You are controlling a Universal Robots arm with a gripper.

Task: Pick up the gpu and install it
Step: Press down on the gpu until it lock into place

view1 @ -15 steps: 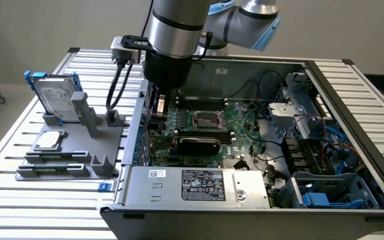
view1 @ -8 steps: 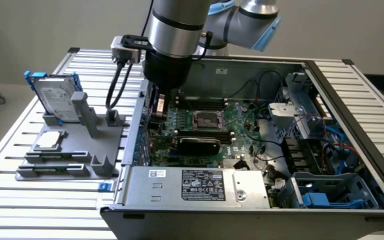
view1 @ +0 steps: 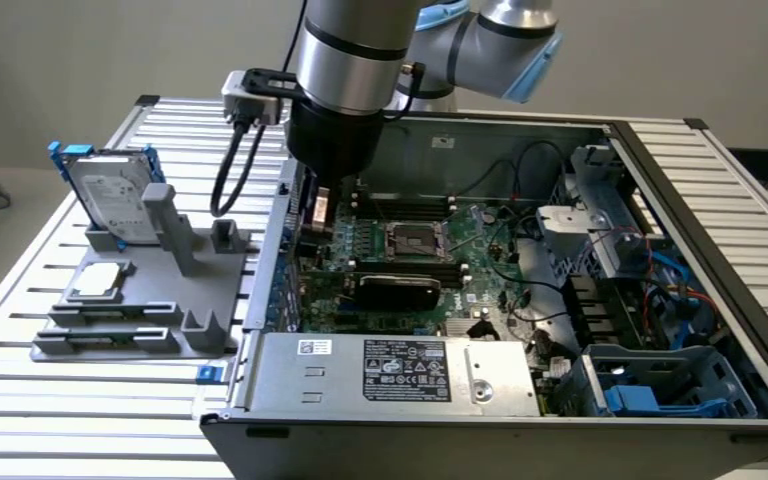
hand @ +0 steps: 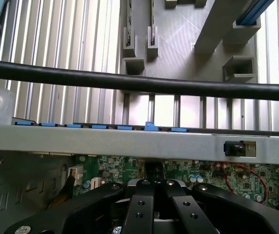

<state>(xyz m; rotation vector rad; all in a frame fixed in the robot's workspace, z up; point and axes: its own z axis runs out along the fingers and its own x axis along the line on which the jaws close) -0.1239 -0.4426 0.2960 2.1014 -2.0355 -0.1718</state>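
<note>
The gpu (view1: 398, 290), showing its black rounded shroud, stands on edge on the green motherboard (view1: 491, 235) inside the open computer case. My gripper (view1: 320, 228) reaches down into the case next to its wall on the exterior view's left, a little to the left of and behind the card's end. In the wrist view the gripper (hand: 154, 187) has its black fingers (hand: 139, 204) pressed together over the motherboard. I cannot make out anything held between them.
A grey holder tray (view1: 131, 300) on the slatted table carries a silver hard drive (view1: 111, 195) in a blue frame and a small square chip (view1: 100, 280). The case's metal wall (hand: 129, 141) and a black cable (hand: 129, 82) cross the wrist view. The power supply (view1: 398, 370) sits at the case's front.
</note>
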